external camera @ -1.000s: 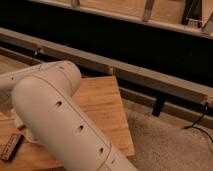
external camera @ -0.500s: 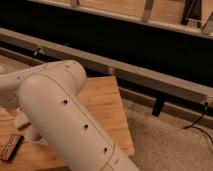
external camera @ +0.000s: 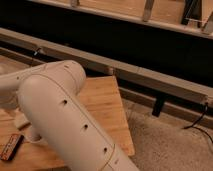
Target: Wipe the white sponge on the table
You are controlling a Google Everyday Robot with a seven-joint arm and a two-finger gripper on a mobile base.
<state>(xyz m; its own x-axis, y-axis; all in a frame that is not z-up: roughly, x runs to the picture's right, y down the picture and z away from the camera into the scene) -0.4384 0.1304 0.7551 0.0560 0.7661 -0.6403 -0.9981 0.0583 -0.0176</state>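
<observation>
Camera view: arm (external camera: 65, 117) fills the lower left, its pale links lying across the worktop (external camera: 107, 102). End effector is hidden behind the arm, somewhere over the worktop's left side; can't tell if it's apart or together. Sponge (external camera: 22, 120): pale piece on the worktop poking out from under the arm, mostly covered. Small dark bar (external camera: 11, 146) near the front-left edge.

Cream rounded arm (external camera: 75, 127), dark holes (external camera: 64, 102), claw hidden behind.

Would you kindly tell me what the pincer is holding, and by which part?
It cannot be told: the pincer is out of view, past the white arm at the left of the table.
</observation>
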